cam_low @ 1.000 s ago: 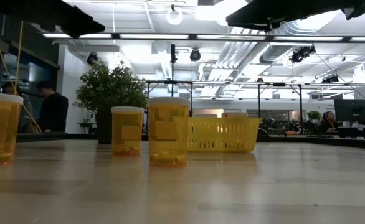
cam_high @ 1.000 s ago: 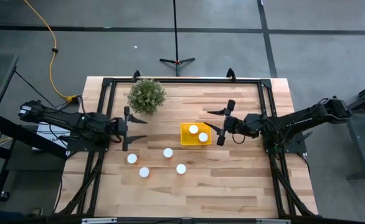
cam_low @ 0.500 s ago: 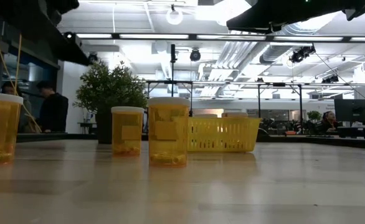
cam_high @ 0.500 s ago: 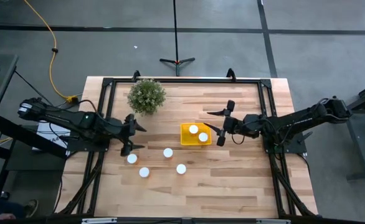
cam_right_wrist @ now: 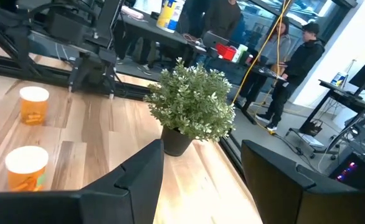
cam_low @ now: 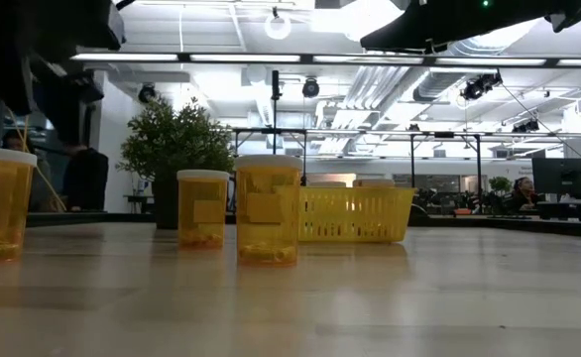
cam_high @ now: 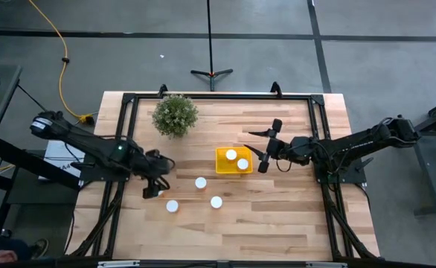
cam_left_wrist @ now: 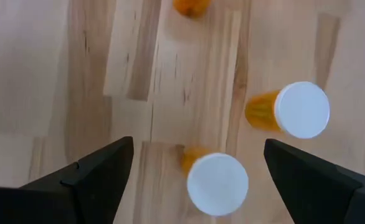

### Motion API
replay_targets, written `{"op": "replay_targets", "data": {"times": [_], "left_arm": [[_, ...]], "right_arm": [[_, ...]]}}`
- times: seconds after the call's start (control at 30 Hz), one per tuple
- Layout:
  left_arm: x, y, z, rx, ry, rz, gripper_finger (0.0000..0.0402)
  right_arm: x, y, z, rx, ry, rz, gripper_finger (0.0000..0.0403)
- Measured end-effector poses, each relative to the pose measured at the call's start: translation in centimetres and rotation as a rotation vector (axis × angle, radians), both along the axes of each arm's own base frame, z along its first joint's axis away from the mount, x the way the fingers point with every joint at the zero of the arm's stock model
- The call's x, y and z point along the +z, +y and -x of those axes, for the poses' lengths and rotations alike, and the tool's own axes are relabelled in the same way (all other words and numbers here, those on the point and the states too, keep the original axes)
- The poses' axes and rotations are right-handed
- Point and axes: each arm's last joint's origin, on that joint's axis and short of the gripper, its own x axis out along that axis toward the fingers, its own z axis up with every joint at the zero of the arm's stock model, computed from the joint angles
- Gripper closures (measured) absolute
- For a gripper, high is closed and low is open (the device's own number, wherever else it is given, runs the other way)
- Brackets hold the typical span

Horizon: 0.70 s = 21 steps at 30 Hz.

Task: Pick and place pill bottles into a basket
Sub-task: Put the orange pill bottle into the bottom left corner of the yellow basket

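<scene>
Four white-capped orange pill bottles stand upright on the wooden table. My left gripper (cam_high: 154,187) points steeply down over the leftmost bottle (cam_left_wrist: 217,184), open, a finger on either side of its cap without touching. Another bottle (cam_left_wrist: 294,110) stands just beyond it. The yellow basket (cam_high: 222,168) at mid-table holds two bottles (cam_high: 231,155) (cam_high: 242,164). My right gripper (cam_high: 257,149) hovers level just right of the basket, open and empty.
A bushy green potted plant (cam_high: 175,115) stands at the far left of the table. A black frame (cam_high: 218,97) runs along the table's edges. The low view shows the bottles (cam_low: 268,210) in front of the basket (cam_low: 355,213). People stand in the room beyond.
My left gripper has moved toward the table's near edge and tipped from nearly level to pointing steeply down, ending over the leftmost bottle. The bottles and the basket have stayed where they were.
</scene>
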Motion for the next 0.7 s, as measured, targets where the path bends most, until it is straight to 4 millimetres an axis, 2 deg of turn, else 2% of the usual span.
{"op": "replay_targets", "data": {"times": [0.17,0.3,0.5,0.7], "left_arm": [[0.3,-2.1,-1.1,-0.062,0.028,-0.034,0.0005],[-0.2,-3.4,-1.1,-0.049,0.107,-0.061,0.0005],[-1.1,-3.8,-0.8,-0.002,0.216,-0.089,0.0005],[-1.2,-3.9,-0.8,0.035,0.225,-0.063,0.0005]], "right_arm": [[0.0,0.0,0.0,0.001,0.002,0.000,0.0197],[0.0,0.0,0.0,0.002,0.002,0.000,0.0198],[0.0,0.0,0.0,0.003,0.003,0.001,0.0197],[-0.1,0.0,0.0,0.003,0.010,0.002,0.0197]]}}
